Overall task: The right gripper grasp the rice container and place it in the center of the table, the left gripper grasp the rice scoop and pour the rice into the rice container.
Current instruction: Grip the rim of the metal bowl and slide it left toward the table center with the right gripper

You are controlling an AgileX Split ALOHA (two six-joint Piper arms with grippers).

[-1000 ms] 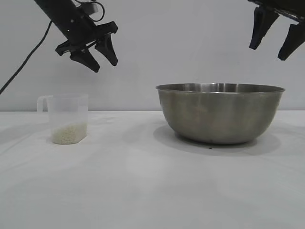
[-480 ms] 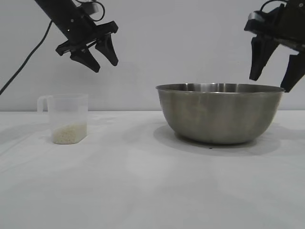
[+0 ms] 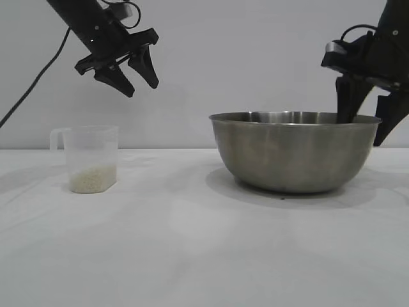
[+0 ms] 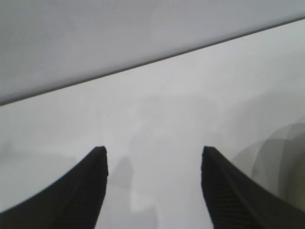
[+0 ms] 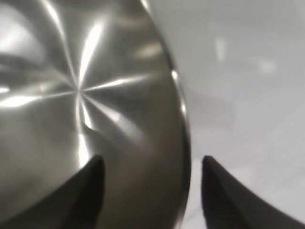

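The rice container (image 3: 294,157), a wide steel bowl, stands on the white table (image 3: 192,256) right of centre. My right gripper (image 3: 363,128) straddles its right rim, one finger inside the bowl and one outside. In the right wrist view the thin rim (image 5: 183,138) runs between the parted fingers, which are not touching it, so the right gripper (image 5: 151,158) is open. The rice scoop (image 3: 92,157), a translucent cup with a side handle, stands at the left with rice (image 3: 94,179) in its bottom. My left gripper (image 3: 142,89) hangs open high above it, and in its wrist view this gripper (image 4: 153,149) holds nothing.
A black cable (image 3: 38,77) trails from the left arm down toward the left edge. A pale wall stands behind the table. Bare tabletop lies between the scoop and the bowl and across the whole front.
My right gripper has come down from the upper right onto the bowl's right rim, one finger dipping inside. The left gripper, the scoop and the bowl have stayed put.
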